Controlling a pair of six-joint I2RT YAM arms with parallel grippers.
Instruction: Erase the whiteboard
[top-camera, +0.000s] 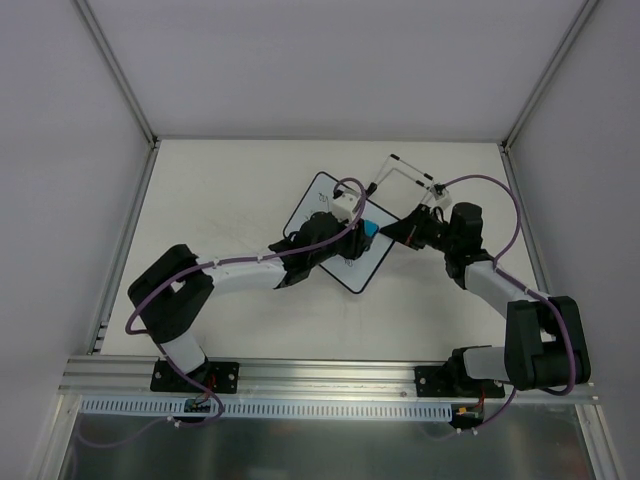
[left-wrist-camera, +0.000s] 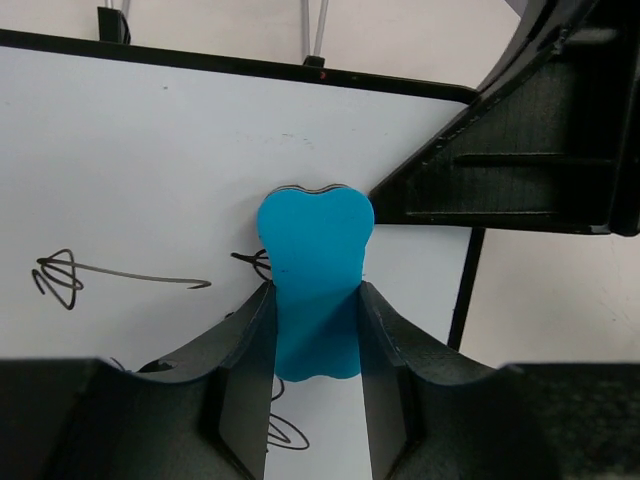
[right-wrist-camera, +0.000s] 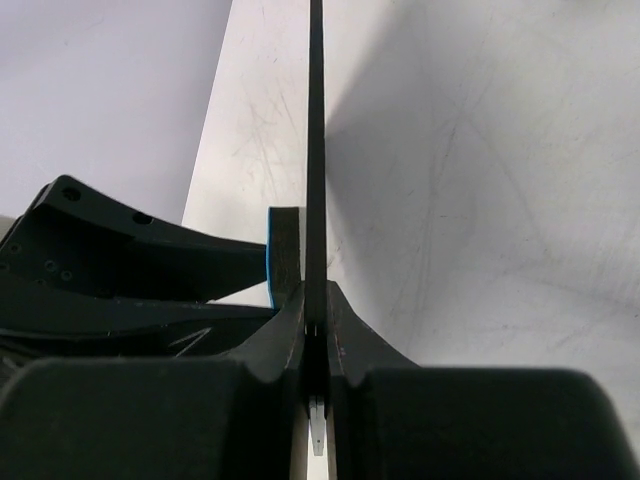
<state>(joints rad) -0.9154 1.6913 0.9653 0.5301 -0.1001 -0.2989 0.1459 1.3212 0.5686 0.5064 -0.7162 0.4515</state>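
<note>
The whiteboard (top-camera: 318, 196) lies tilted like a diamond at mid table. Dark scribbles (left-wrist-camera: 62, 277) mark its white face (left-wrist-camera: 150, 170). My left gripper (top-camera: 362, 232) is over the board's right part, shut on the blue eraser (left-wrist-camera: 315, 262), which is pressed flat against the board. My right gripper (top-camera: 408, 232) is shut on the board's right edge, seen edge-on in the right wrist view (right-wrist-camera: 316, 120). The eraser (right-wrist-camera: 281, 255) shows there beside the board, with my left gripper's dark body to its left. My right gripper also shows at the upper right of the left wrist view (left-wrist-camera: 540, 140).
A thin wire frame with black tips (top-camera: 405, 172) stands just behind the board's far right corner. Grey enclosure walls bound the table on three sides. An aluminium rail (top-camera: 330, 375) runs along the near edge by the arm bases.
</note>
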